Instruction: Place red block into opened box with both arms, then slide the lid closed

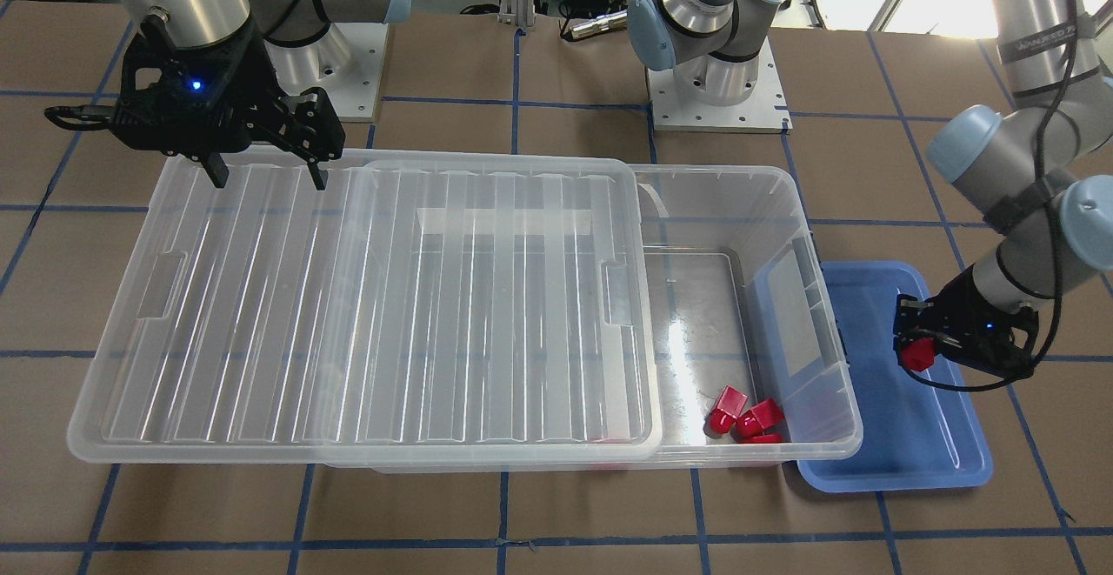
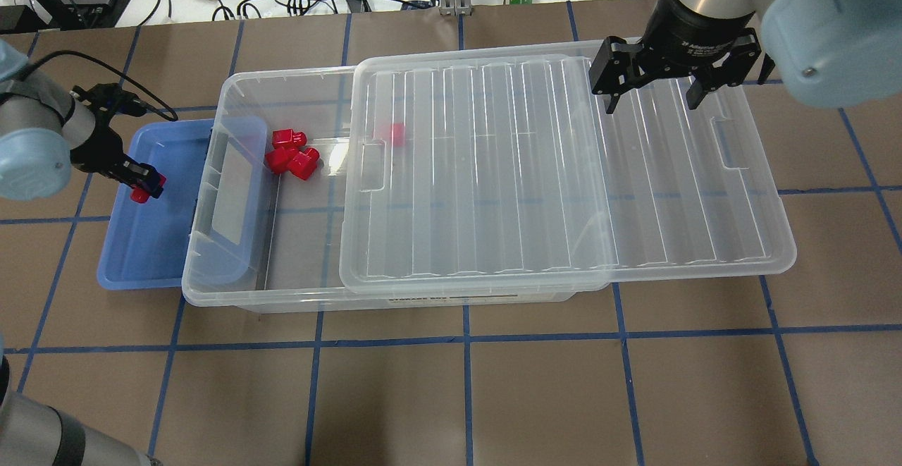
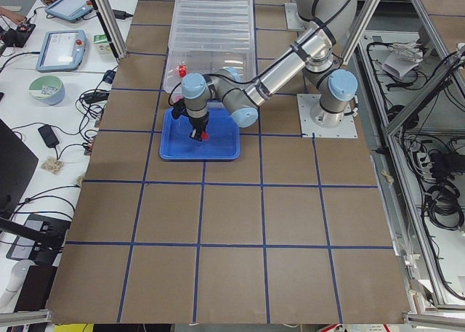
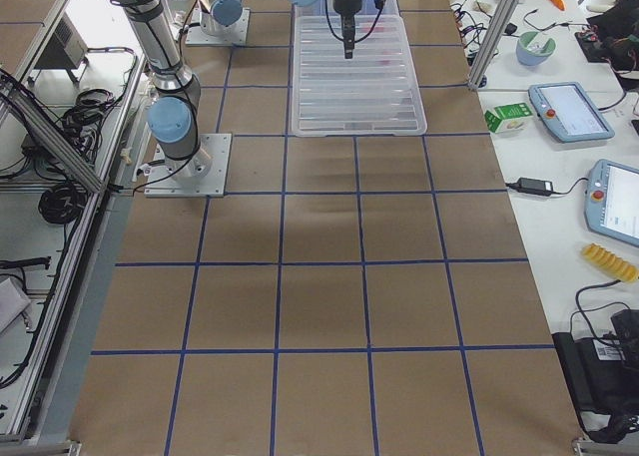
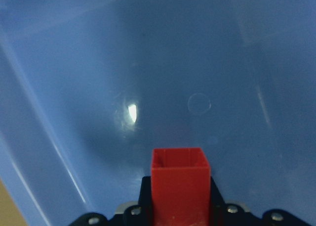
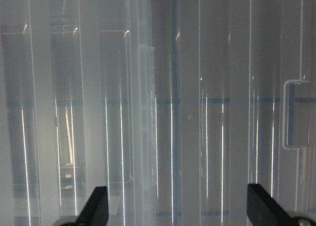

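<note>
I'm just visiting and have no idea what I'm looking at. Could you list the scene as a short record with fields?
Left gripper: shut on a red block, above the blue tray
Right gripper: open, over the lid, at its end away from the tray
Box: clear plastic, uncovered at the tray end
Lid: ribbed, covers only part of the box and overhangs its other end
Inside box: several other red blocks
</note>
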`<action>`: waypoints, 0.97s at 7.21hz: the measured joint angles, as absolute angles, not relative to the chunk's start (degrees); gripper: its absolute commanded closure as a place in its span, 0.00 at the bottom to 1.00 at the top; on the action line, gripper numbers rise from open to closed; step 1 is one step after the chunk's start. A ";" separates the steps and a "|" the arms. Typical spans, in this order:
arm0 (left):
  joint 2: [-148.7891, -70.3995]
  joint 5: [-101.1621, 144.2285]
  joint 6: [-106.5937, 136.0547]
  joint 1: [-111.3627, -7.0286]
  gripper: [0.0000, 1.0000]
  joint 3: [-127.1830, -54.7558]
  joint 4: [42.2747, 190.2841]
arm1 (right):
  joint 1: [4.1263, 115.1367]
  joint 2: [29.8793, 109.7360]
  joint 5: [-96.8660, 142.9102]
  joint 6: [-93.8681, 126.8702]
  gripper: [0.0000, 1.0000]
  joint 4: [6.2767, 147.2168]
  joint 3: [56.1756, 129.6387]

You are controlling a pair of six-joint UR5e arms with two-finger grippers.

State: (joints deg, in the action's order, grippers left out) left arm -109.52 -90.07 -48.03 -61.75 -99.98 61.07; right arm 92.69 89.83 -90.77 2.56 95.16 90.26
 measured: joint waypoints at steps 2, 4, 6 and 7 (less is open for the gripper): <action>-104.18 -90.39 -38.30 -66.98 1.00 -90.78 78.12 | 92.65 89.83 -90.87 2.55 0.00 95.18 90.26; -101.01 -90.26 -26.58 -75.08 1.00 -88.62 84.39 | 92.62 89.82 -90.90 2.55 0.00 95.13 90.26; -100.30 -90.13 -16.87 -80.76 1.00 -91.32 84.23 | 92.58 89.82 -90.83 2.55 0.00 95.10 90.27; -100.70 -90.04 -14.24 -82.40 1.00 -93.12 82.24 | 92.57 89.83 -90.81 2.55 0.00 95.10 90.26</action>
State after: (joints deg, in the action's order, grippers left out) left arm -100.70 -90.04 -14.24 -82.40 -93.12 82.24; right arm 92.57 89.83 -90.81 2.55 95.10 90.26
